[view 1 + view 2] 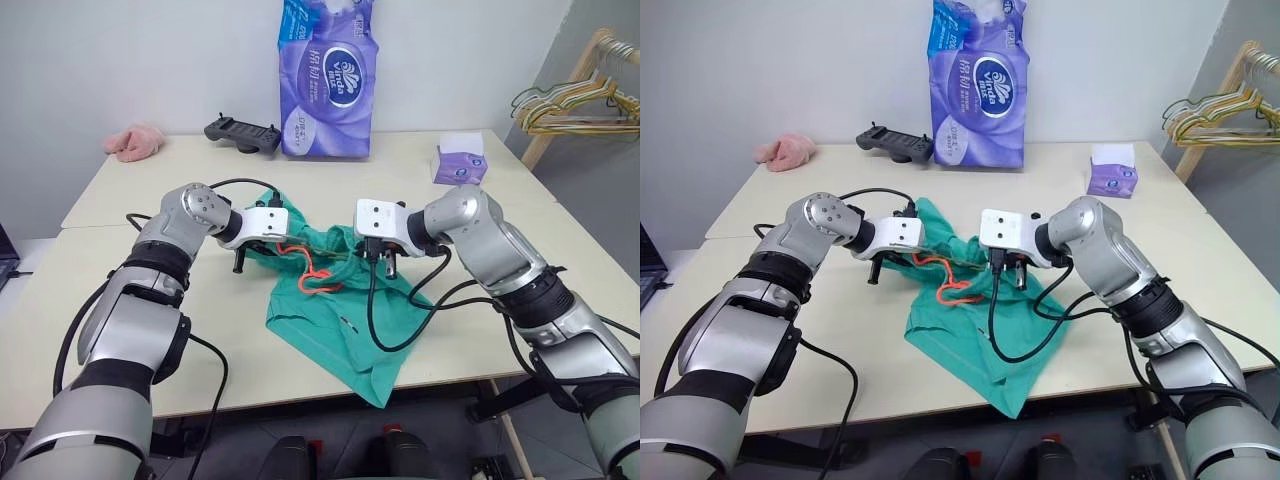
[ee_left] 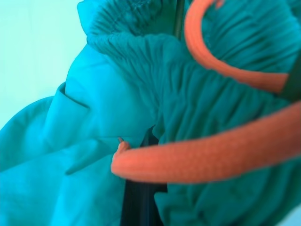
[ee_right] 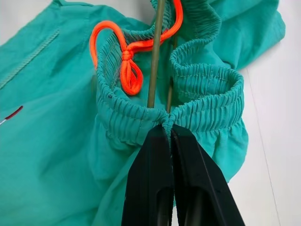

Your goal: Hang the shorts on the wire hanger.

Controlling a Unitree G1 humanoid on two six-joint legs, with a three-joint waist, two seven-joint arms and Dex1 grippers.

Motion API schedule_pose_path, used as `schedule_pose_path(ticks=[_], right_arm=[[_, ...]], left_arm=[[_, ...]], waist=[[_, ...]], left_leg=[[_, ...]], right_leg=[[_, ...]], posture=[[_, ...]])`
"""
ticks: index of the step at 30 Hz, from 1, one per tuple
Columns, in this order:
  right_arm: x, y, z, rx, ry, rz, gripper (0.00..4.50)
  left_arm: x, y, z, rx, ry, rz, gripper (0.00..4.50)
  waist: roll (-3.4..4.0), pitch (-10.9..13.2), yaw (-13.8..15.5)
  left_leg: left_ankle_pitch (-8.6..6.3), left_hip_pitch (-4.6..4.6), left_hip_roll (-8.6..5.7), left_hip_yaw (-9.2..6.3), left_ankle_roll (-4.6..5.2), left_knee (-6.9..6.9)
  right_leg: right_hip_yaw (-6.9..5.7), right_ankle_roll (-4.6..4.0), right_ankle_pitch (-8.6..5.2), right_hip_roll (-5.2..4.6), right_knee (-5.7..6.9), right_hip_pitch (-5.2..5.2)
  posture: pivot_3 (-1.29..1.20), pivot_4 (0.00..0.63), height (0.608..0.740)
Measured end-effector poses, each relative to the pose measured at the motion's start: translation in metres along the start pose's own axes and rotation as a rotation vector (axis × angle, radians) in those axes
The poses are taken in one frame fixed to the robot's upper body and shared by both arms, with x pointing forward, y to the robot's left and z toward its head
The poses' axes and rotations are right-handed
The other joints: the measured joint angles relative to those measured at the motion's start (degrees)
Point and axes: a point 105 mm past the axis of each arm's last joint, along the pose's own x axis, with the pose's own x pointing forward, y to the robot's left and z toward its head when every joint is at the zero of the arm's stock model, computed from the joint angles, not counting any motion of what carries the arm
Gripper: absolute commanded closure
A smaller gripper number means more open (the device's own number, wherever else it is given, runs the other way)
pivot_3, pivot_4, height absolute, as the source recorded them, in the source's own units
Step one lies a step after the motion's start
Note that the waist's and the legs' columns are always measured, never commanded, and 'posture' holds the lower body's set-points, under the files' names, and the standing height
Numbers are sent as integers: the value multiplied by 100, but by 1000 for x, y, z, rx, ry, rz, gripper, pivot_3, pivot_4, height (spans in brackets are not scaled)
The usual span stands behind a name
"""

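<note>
Both claws, the left gripper (image 1: 880, 268) and right gripper (image 3: 170, 136), are clenched on the waistband of the shorts (image 1: 340, 320), lifted off the table (image 1: 120, 330) around the wire hanger (image 3: 154, 56); open the right one.

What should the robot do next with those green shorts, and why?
Probably let go of the waistband with the right gripper. Both tools, left and right, are shut on the shorts, and the wire hanger already runs inside the waistband while the legs lie on the table.

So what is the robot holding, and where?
Both grippers, left and right, pinch the shorts at the waistband.
</note>
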Motion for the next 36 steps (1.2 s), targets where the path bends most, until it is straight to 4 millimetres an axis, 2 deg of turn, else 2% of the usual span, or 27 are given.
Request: schedule_pose_path(ticks=[3,4,6,11,16,21,24,27,33,36], right_arm=[[-2,-2,4,-15,-5,-5,4445],[-2,-2,5,-17,-7,-5,3980],[1,1,8,-23,-21,9,3457],[7,6,13,-49,-28,29,1762],[4,3,15,-30,-35,7,1762],[-31,-11,21,-17,-47,-75,1762],[-47,-14,13,6,-17,-107,1762],[-58,-9,2,30,22,-113,1762],[-44,0,-31,43,114,-87,1762],[-29,-8,-50,28,177,-108,1762]], left_arm=[[0,0,0,0,-1,4,4500],[0,1,0,-1,-1,8,4500],[1,2,1,-4,-3,17,4500],[2,6,6,3,-12,34,4500],[3,6,6,-4,-12,35,4500],[4,6,7,-4,-16,33,4500],[4,6,8,-4,-18,33,4500],[4,6,8,-4,-18,33,4500],[5,6,8,-4,-19,31,4500],[6,5,7,-13,-19,27,4500]], waist=[[0,0,-1],[0,0,-1],[0,0,-3],[0,0,-1],[1,1,-5],[1,1,0],[2,2,-4],[1,2,-4],[1,2,-11],[0,1,-15]], left_leg=[[0,0,0,0,0,0],[0,0,0,0,0,0],[0,0,0,1,0,0],[0,0,-1,0,0,0],[0,-1,-1,-2,0,0],[0,-1,-1,-4,0,0],[-1,-1,0,-2,1,0],[-1,-1,0,-2,1,0],[-1,1,0,2,1,0],[-1,3,0,3,1,0]], right_leg=[[0,0,0,0,0,0],[0,0,0,0,0,0],[0,0,0,0,0,0],[0,0,0,-1,0,0],[-1,0,0,0,0,0],[-3,0,0,-2,-2,1],[-3,0,0,-2,-3,0],[-3,0,0,-2,-5,1],[1,0,-1,-2,-7,0],[1,0,-1,-1,-10,0]], posture=[[90,36,740],[90,36,740],[88,38,740],[84,42,740],[77,50,740],[76,57,740],[73,61,740],[73,61,740],[71,64,740],[79,61,740]])
